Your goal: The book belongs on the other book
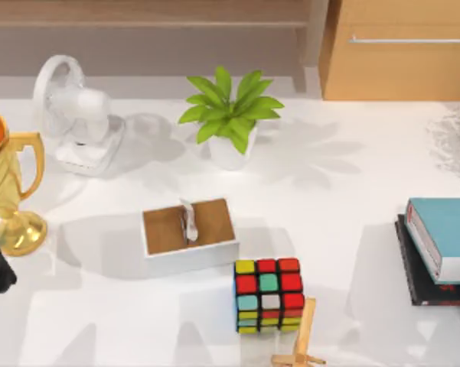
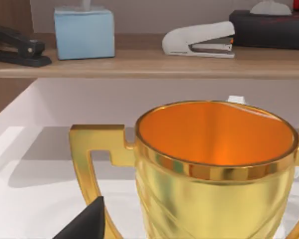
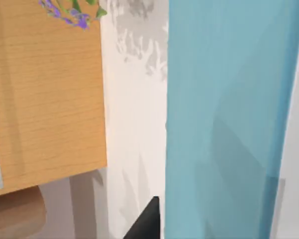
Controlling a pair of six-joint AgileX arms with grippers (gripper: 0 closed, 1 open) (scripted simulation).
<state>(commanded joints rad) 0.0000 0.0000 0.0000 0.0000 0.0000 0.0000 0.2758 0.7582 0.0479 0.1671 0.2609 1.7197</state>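
Book [image 1: 451, 225] lies on the other book [image 1: 421, 279]; claw states: cannot tell.

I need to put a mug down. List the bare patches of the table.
Bare: between the tissue box and the teal book stacked on the black book; also in front of the trophy. Crowded: around the cube, and the back row with fan and plant.
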